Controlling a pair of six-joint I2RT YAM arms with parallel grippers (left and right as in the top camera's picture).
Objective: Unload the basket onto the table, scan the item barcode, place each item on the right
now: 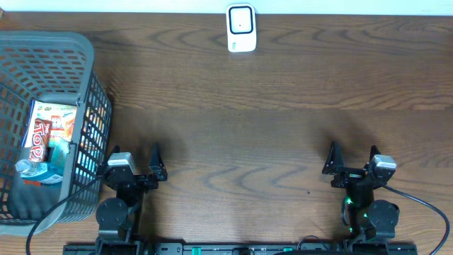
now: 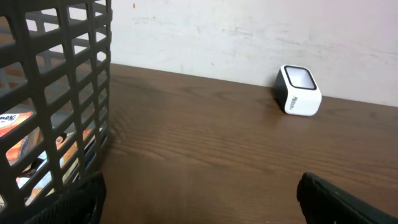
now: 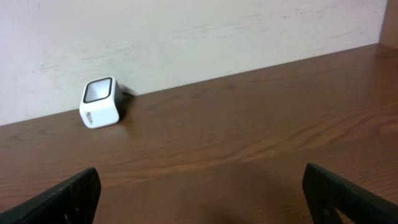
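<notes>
A white barcode scanner (image 1: 241,28) with a dark window stands at the far middle edge of the table; the scanner (image 2: 298,90) shows in the left wrist view and the scanner (image 3: 101,102) in the right wrist view too. Snack packets (image 1: 53,127) and a plastic bottle (image 1: 32,168) lie inside the grey basket (image 1: 78,53) at the left. My left gripper (image 1: 134,161) rests near the front edge beside the basket, open and holding nothing. My right gripper (image 1: 352,160) sits at the front right, open and holding nothing.
The basket's lattice wall (image 2: 56,93) stands close on the left of my left gripper. Bare brown wood (image 1: 241,142) lies between both grippers and the scanner. A pale wall (image 3: 186,31) rises behind the table's far edge.
</notes>
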